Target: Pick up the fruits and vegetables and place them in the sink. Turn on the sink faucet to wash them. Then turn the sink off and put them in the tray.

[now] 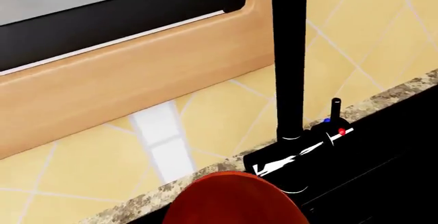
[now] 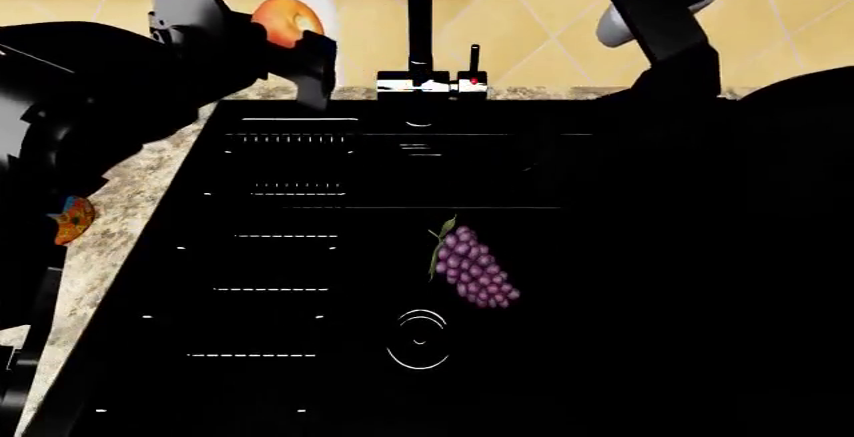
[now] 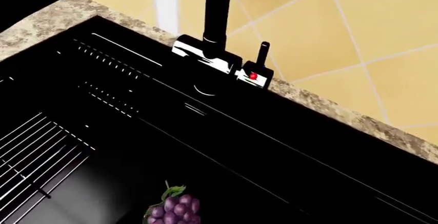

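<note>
Currently my left gripper (image 2: 296, 32) grasps the orange-red fruit (image 2: 283, 19), held above the sink (image 2: 601, 257) rim's rear-left corner, left of the faucet (image 2: 419, 27); the basin lies forward-right. Grape bunch (image 2: 474, 269) already inside. Right gripper's state: empty.

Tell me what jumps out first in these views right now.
The purple grape bunch lies alone in the glossy black sink, just above the round drain. The orange-red fruit is held up by the left gripper over the sink's back-left corner, left of the black faucet.
</note>
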Robot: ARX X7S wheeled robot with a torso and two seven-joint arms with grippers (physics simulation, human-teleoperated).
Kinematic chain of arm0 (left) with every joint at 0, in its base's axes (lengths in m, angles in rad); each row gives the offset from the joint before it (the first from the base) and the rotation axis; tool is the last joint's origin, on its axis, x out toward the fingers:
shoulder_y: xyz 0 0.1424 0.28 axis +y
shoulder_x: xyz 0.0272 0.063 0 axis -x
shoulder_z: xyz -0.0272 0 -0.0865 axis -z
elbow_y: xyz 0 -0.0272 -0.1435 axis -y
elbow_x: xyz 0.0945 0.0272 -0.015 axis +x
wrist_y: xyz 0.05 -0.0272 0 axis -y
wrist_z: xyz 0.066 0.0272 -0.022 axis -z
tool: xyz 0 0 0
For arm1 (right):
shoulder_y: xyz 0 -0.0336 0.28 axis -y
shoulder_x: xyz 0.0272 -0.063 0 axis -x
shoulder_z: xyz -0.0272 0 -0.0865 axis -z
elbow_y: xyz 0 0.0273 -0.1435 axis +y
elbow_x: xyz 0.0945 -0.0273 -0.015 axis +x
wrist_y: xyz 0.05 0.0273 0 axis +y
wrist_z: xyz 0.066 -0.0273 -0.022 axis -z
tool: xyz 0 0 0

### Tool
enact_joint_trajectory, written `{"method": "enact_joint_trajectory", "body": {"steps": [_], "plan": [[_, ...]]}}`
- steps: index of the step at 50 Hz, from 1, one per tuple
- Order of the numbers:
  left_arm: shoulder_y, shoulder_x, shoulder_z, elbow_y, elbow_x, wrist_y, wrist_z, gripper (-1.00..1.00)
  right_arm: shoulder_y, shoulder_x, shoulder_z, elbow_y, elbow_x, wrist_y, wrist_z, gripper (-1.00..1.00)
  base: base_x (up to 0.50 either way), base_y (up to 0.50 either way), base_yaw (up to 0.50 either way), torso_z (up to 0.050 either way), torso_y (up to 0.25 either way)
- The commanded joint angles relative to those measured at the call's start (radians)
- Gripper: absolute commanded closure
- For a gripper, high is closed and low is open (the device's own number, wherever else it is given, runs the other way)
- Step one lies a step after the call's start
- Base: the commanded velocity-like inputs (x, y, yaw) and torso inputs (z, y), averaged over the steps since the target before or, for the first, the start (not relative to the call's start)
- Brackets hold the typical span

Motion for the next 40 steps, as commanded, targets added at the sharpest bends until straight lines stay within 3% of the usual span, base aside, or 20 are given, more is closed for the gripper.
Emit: {"method": "enact_joint_trajectory", "body": {"steps": [1, 21, 30, 40], "plan": [[0.003, 0.0, -0.037, -0.031, 0.007, 0.044, -0.045, 1.0, -0.053, -0.114, -0.029, 0.115, -0.014, 0.03, -0.135, -1.0, 0.0, 0.0, 0.0, 0.0, 0.0], [-0.011, -0.001, -0.052, -0.046, 0.011, 0.064, -0.058, 1.0, -0.174, -0.443, -0.159, 0.656, -0.206, 0.063, -0.567, -1.0, 0.0, 0.0, 0.0, 0.0, 0.0], [-0.007, -0.004, -0.054, -0.05, 0.013, 0.072, -0.06, 1.0, -0.217, -0.524, -0.2, 0.82, -0.27, 0.045, -0.68, -1.0, 0.0, 0.0, 0.0, 0.0, 0.0], [0.008, -0.02, -0.072, -0.018, -0.004, 0.063, -0.076, 1.0, -0.25, -0.547, -0.218, 0.853, -0.289, 0.047, -0.706, -1.0, 0.0, 0.0, 0.0, 0.0, 0.0]]}}
